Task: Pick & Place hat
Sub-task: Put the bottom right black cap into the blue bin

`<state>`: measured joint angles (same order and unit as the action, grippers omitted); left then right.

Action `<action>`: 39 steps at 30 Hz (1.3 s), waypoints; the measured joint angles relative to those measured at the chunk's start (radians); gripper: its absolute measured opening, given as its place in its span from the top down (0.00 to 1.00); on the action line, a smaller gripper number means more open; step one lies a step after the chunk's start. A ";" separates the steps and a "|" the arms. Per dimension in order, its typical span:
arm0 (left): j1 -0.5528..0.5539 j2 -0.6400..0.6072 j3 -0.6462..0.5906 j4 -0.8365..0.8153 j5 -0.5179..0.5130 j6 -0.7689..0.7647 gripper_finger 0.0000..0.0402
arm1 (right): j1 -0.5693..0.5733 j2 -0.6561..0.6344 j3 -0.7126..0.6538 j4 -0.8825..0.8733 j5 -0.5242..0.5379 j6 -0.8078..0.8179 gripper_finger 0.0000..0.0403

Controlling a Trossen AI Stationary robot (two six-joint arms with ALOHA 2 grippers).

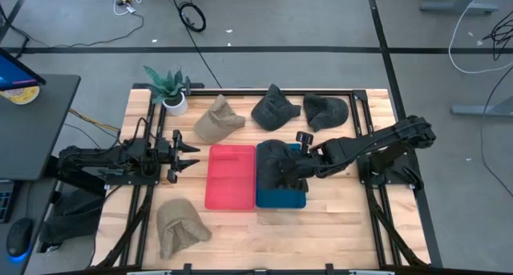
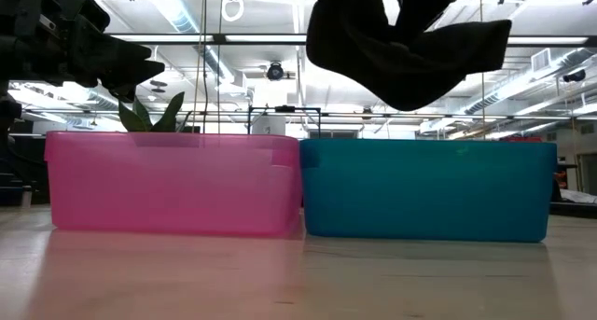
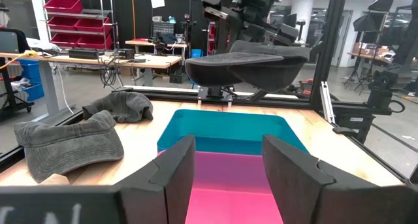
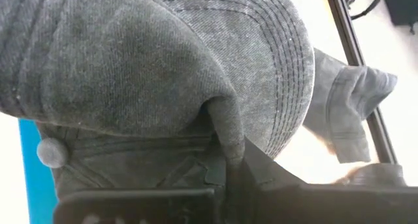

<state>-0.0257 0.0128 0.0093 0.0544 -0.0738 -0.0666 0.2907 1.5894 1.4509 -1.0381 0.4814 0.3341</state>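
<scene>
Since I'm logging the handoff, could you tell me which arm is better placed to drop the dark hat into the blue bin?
The right: its gripper already holds the dark hat directly above the blue bin. The left gripper waits open beside the pink bin.

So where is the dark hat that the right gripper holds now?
In the high view the dark hat hangs in the right gripper over the blue bin, right of the pink bin. The low view shows it above the rim, not inside.

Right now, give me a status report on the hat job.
Right gripper shut on dark hat, held above blue bin. Left gripper open, waiting beside pink bin. Nothing in the way.
</scene>
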 joint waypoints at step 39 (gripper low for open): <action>0.000 0.000 0.000 0.000 0.000 0.000 0.54 | -0.053 0.000 0.000 0.050 0.043 -0.003 0.74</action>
<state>-0.0257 0.0128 0.0092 0.0544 -0.0736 -0.0666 0.2379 1.5890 1.4506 -0.9880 0.5247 0.3313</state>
